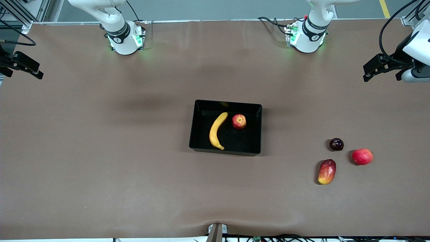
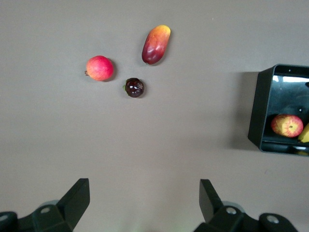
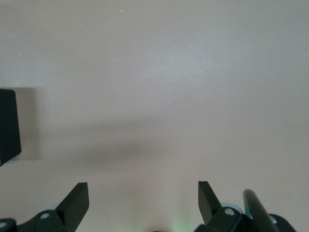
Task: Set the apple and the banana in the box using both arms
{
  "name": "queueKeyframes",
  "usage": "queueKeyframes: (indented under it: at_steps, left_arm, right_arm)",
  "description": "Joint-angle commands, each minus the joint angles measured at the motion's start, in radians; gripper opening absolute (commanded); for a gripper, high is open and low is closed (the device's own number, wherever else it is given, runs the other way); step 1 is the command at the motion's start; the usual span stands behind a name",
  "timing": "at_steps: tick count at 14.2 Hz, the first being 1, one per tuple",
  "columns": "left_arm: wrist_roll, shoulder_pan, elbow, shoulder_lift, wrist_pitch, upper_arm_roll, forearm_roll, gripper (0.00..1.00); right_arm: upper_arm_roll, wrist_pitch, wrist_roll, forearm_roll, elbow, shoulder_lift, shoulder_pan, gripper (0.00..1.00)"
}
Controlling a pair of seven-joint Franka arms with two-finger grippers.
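Note:
The black box sits mid-table. The yellow banana and the small red speckled apple lie inside it, side by side and apart. My left gripper is open and empty, raised over the table edge at the left arm's end. My right gripper is open and empty, raised over the edge at the right arm's end. The left wrist view shows the open gripper, the box, the apple and a tip of the banana. The right wrist view shows the open gripper and a box corner.
Three other fruits lie on the table toward the left arm's end: a red-and-yellow oblong fruit, a plain pinkish-red round fruit and a small dark round fruit. They also show in the left wrist view, the oblong fruit among them.

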Motion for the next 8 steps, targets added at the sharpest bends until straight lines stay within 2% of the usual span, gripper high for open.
queueKeyframes:
  at_steps: [1,8]
  left_arm:
    - [0.072,0.005,-0.010,-0.008,-0.007,0.006,-0.019,1.00]
    - [0.068,-0.003,0.010,0.016,-0.007,-0.003,-0.017,1.00]
  right_arm:
    - [0.007,0.003,0.002,0.002,0.006,0.002,-0.012,1.00]
    - [0.009,0.000,0.000,0.000,0.006,0.003,-0.010,1.00]
